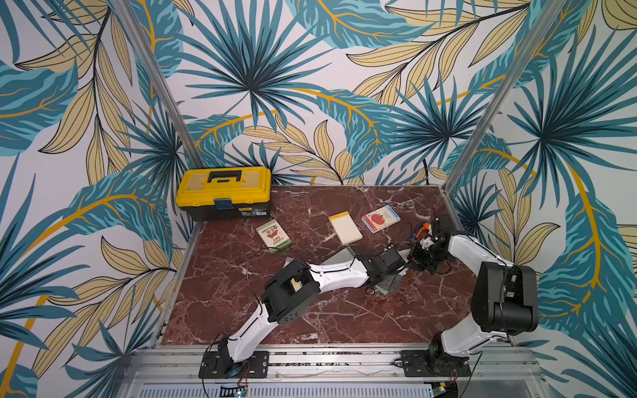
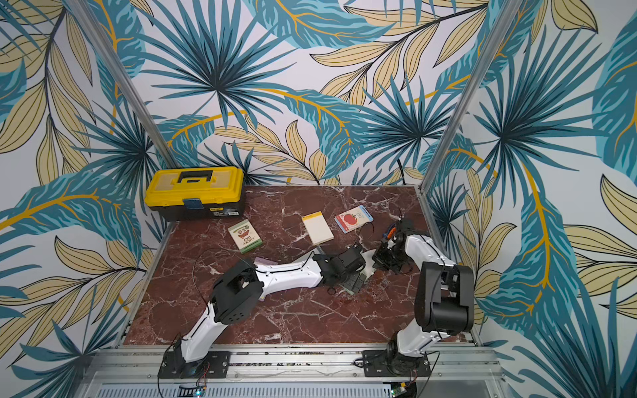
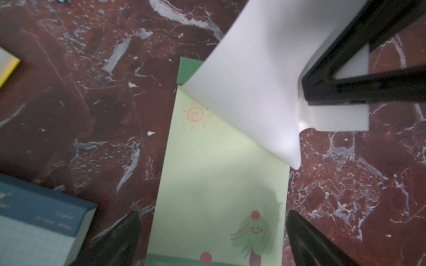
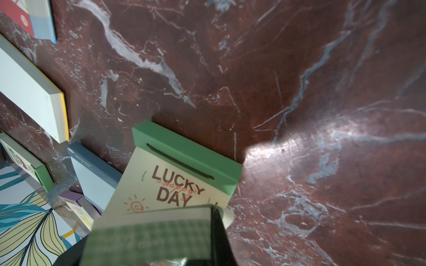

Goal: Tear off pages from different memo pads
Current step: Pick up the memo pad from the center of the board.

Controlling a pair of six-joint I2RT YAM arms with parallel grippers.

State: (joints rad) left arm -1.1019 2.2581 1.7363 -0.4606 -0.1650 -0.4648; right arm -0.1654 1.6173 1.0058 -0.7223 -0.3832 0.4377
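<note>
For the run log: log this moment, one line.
left gripper open, straddling green pad | right gripper shut on page | page lifted, not detached

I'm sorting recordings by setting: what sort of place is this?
Likely a robot test booth, not a real room: leaf-print backdrop panels in an aluminium frame, and two arms bolted to a rail beside a marble-look tabletop.

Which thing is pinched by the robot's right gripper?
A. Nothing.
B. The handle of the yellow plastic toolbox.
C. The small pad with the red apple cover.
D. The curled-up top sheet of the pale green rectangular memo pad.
D: in the left wrist view the right gripper is shut on the curled-up top sheet, which bends up from the pale green memo pad.
</note>
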